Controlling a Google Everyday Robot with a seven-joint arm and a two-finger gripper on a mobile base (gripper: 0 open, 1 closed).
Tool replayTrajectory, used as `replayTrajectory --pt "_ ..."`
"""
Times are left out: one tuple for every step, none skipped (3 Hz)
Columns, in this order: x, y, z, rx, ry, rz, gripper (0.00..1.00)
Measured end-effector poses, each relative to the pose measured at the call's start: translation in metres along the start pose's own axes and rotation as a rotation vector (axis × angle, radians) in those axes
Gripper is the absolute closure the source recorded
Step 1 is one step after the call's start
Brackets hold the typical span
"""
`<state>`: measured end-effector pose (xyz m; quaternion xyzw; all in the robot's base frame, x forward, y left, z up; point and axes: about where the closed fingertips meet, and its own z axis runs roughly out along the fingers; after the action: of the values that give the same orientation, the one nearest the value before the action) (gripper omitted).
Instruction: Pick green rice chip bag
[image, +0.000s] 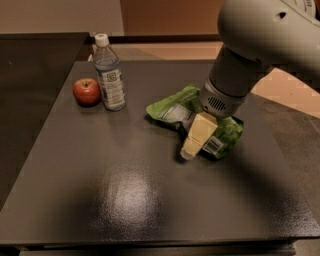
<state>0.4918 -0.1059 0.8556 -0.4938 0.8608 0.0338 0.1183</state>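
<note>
The green rice chip bag (170, 107) lies crumpled on the dark table (125, 200), right of centre. Its white label panel faces up and a small white barcode shows at its right front corner. My gripper (190, 149) hangs from the big grey arm (250, 45) that comes in from the upper right. It reaches down over the middle of the bag, its cream tip at the bag's front edge, close to the table top. The arm hides the bag's middle.
A clear water bottle (109, 73) with a white cap stands at the back left. A red apple (86, 91) sits just left of it. The table's right edge runs near the bag, with tan floor (285, 90) beyond.
</note>
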Motion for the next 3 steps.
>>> replayTrajectory --pt "-0.001 -0.001 0.002 0.021 0.019 -0.004 0.17" --pt "-0.003 -0.003 -0.001 0.043 0.032 -0.012 0.41" --pt "-0.005 -0.005 -0.008 0.054 0.030 -0.027 0.64"
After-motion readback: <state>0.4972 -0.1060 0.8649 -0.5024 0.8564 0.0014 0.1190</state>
